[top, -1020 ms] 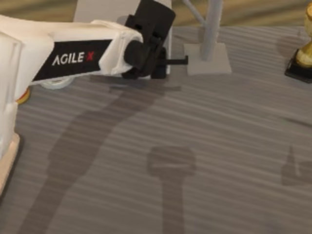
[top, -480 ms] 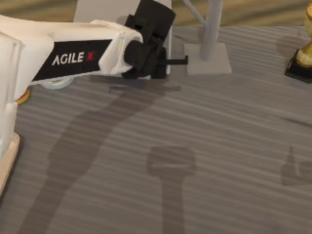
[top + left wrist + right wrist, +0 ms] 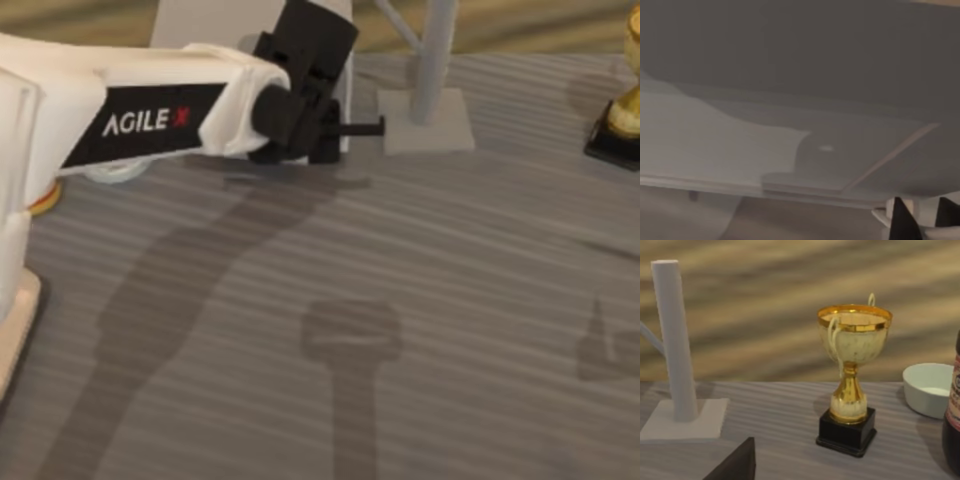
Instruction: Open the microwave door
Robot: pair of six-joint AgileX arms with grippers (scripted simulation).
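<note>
The light grey microwave [image 3: 205, 22] stands at the table's far edge, left of centre, mostly hidden by my left arm. My left gripper [image 3: 318, 120] is pressed up to the right part of its front. In the left wrist view the microwave door [image 3: 790, 100] fills the picture, its translucent grey window very close. The left gripper [image 3: 924, 220] has its two dark fingertips [image 3: 902, 225] on either side of a pale piece [image 3: 916, 206] at the door's edge, shut on it. My right gripper [image 3: 737, 465] shows only as a dark corner, low over the table on the right side.
A grey pole stand [image 3: 428, 118] sits just right of the microwave. A gold trophy [image 3: 622, 110] on a black base stands at the far right, with a white bowl [image 3: 930, 387] and a dark bottle [image 3: 954, 410] beside it. A pale board [image 3: 15, 330] lies at the left edge.
My left arm and its gripper have shifted very slightly to the left. Nothing else has moved.
</note>
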